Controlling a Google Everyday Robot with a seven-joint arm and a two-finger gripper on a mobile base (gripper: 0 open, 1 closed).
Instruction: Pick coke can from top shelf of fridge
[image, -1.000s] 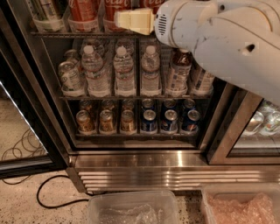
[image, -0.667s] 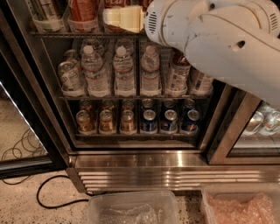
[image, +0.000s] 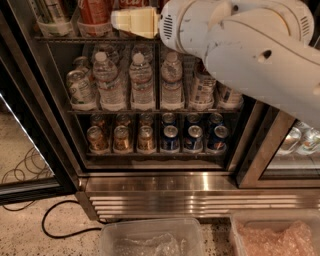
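The fridge (image: 165, 190) stands open with its dark interior in view. On the top shelf (image: 60, 38), a red coke can (image: 95, 11) stands in a clear cup holder, cut off by the picture's top edge. A second red can (image: 134, 3) shows just above my gripper. My cream-coloured gripper (image: 117, 21) reaches in at top-shelf height, pointing left, its tip just right of the first coke can. My large white arm (image: 250, 45) fills the upper right and hides the right part of the top shelf.
A pale can (image: 50, 12) stands left of the coke can. Water bottles (image: 141, 82) line the middle rack. Small gold cans (image: 120, 140) and blue cans (image: 192, 139) fill the lower rack. Two clear plastic bins (image: 150, 237) (image: 277, 235) and a black cable (image: 60, 227) lie on the floor.
My arm and gripper have moved left along the top shelf, from in front of the middle cans towards the red can at the left.
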